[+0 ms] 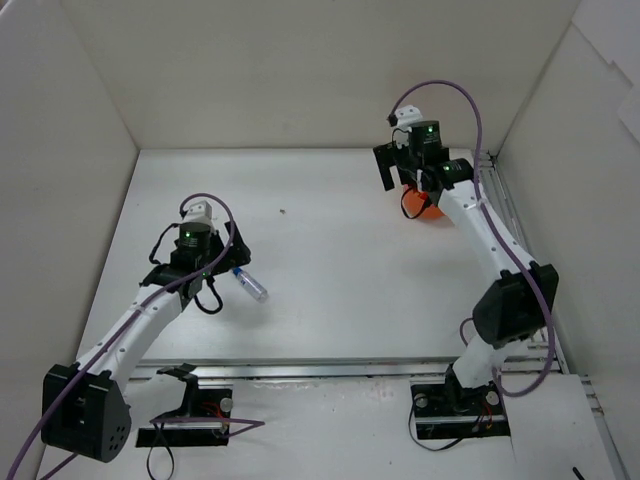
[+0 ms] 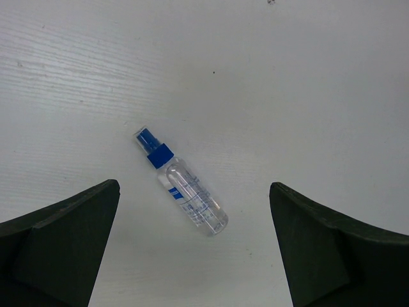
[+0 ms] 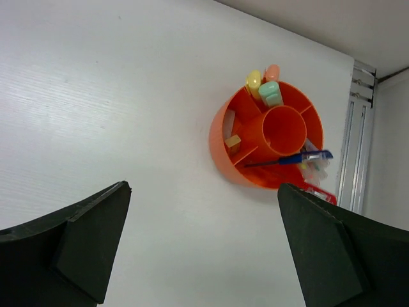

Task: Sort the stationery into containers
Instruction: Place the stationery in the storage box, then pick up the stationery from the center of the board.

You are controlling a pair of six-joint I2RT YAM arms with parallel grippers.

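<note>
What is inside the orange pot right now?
In the orange pot, yellow, peach and green highlighters stand together in the outer ring, a beige stub sits in another section, and a blue pen lies across a third. The centre tube looks empty. The walls hide the items' lower ends.

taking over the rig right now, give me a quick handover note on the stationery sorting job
Left tool: open, empty, over the blue-capped clear bottle, which lies flat on the table, untouched.
Right tool: open, empty, above the orange pot at the far right.
Done: yellow highlighter, green highlighter, orange highlighter, beige stub and blue pen are in the pot, the pen lying across it.
Left: the bottle, the only loose item I can see; it probably goes to the pot next.
</note>
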